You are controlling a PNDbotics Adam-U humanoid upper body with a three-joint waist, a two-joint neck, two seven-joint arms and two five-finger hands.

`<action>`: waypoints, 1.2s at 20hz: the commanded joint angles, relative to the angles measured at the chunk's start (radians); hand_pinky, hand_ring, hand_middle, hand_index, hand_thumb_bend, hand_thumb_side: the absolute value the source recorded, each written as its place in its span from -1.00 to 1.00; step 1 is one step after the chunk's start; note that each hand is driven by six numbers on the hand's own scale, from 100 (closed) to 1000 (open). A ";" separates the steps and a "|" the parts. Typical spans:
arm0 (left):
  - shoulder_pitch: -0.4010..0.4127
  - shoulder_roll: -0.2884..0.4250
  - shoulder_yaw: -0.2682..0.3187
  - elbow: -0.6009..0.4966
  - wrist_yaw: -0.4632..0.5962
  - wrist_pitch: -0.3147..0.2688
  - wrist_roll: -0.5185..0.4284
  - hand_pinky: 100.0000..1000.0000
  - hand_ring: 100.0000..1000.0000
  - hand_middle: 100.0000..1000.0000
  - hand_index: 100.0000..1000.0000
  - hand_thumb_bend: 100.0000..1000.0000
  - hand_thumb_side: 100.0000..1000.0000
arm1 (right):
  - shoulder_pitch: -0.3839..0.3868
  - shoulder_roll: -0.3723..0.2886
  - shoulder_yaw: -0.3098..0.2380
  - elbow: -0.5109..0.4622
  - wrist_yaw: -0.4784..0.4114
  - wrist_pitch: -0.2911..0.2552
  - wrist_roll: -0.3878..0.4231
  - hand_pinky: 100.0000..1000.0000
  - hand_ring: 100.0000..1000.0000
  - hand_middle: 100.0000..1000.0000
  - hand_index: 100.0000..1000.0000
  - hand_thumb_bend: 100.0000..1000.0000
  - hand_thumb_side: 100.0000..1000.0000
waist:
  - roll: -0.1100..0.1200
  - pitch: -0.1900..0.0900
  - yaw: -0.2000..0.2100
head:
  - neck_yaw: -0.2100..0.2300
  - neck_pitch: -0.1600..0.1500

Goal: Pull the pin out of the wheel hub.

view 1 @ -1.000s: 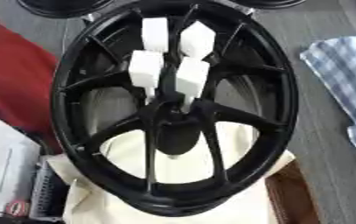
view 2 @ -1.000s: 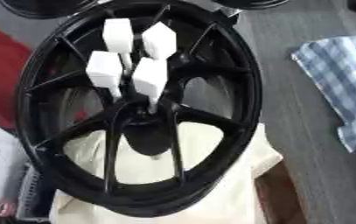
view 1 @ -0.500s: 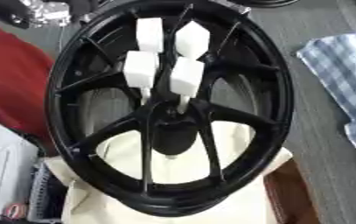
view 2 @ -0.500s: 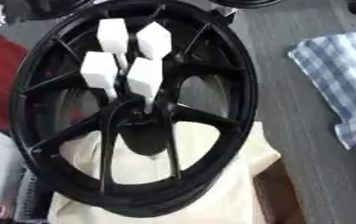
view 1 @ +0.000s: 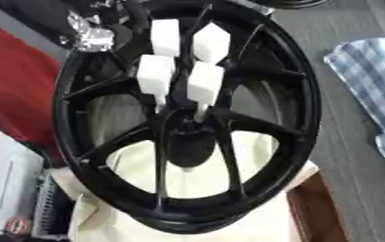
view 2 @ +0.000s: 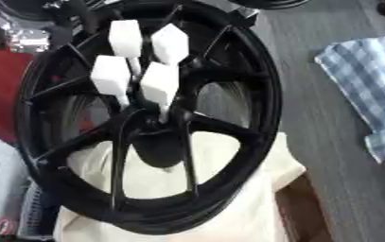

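A black spoked wheel hub [view 1: 307, 118] lies on a cream cloth and fills most of the view. Several white pins with blocky heads [view 1: 204, 82] stand in a cluster from its centre, leaning toward the upper rim. My left hand [view 1: 92, 35], black with a silver joint, shows at the upper left over the hub's rim, just left of the pins. It is apart from the nearest pin head [view 1: 164, 37]. Most of the hand is dark against the wheel and hard to make out. No right hand shows.
The cream cloth [view 1: 195, 160] covers a stand with a brown edge [view 1: 315, 212]. A red cloth [view 1: 13, 94] lies at the left, white papers [view 1: 1, 184] at the lower left, and a blue checked cloth [view 1: 369, 85] on the grey floor at the right.
My left hand has come into view at the upper left and moved closer to the pins. The whole picture has also shifted a little. The pins have not moved in the hub.
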 commanded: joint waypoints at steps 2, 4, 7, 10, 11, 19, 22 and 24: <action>-0.019 0.014 -0.015 -0.006 -0.007 -0.022 -0.007 0.51 0.27 0.48 0.68 -0.88 0.00 | -0.012 -0.017 -0.003 -0.009 -0.016 0.009 0.005 0.98 1.00 0.71 0.74 -1.00 0.10 | -0.003 -0.020 -0.002 | -0.005 0.005; -0.017 0.012 -0.024 -0.003 -0.004 -0.031 -0.007 0.51 0.26 0.50 0.69 -0.85 0.06 | -0.014 -0.015 -0.002 -0.009 -0.018 0.012 0.008 0.98 1.00 0.71 0.74 -1.00 0.10 | -0.003 -0.020 -0.004 | -0.006 0.005; -0.011 0.011 -0.030 0.002 0.001 -0.036 -0.007 0.54 0.31 0.52 0.70 -0.85 0.12 | -0.017 -0.013 -0.001 -0.009 -0.019 0.016 0.012 0.98 1.00 0.71 0.74 -1.00 0.10 | -0.002 -0.017 -0.005 | -0.008 0.005; -0.005 0.010 -0.032 0.007 0.012 -0.035 -0.007 0.58 0.37 0.54 0.70 -0.87 0.15 | -0.019 -0.010 0.000 -0.009 -0.019 0.022 0.012 0.99 1.00 0.70 0.74 -1.00 0.10 | -0.001 -0.015 -0.007 | -0.010 0.005; -0.003 0.010 -0.033 0.008 0.017 -0.034 -0.007 0.60 0.40 0.58 0.70 -0.87 0.16 | -0.019 -0.009 -0.001 -0.009 -0.019 0.024 0.012 0.99 1.00 0.70 0.74 -1.00 0.10 | -0.001 -0.014 -0.008 | -0.009 0.005; 0.006 0.014 -0.029 0.000 -0.001 -0.001 -0.007 0.62 0.42 0.59 0.74 -0.65 0.32 | -0.021 -0.004 0.000 -0.009 -0.017 0.031 0.010 0.99 1.00 0.70 0.74 -1.00 0.11 | -0.002 -0.009 -0.009 | -0.006 0.005; 0.010 0.016 -0.032 -0.010 -0.033 0.015 -0.007 0.58 0.37 0.56 0.75 -0.62 0.35 | -0.020 -0.003 0.000 -0.009 -0.015 0.033 0.011 0.99 1.00 0.70 0.73 -1.00 0.11 | -0.002 -0.008 -0.010 | -0.005 0.005; 0.012 0.015 -0.031 -0.012 -0.043 0.028 -0.007 0.57 0.36 0.56 0.75 -0.61 0.37 | -0.020 -0.001 0.000 -0.009 -0.014 0.034 0.010 0.99 1.00 0.70 0.73 -1.00 0.11 | -0.003 -0.007 -0.010 | -0.004 0.005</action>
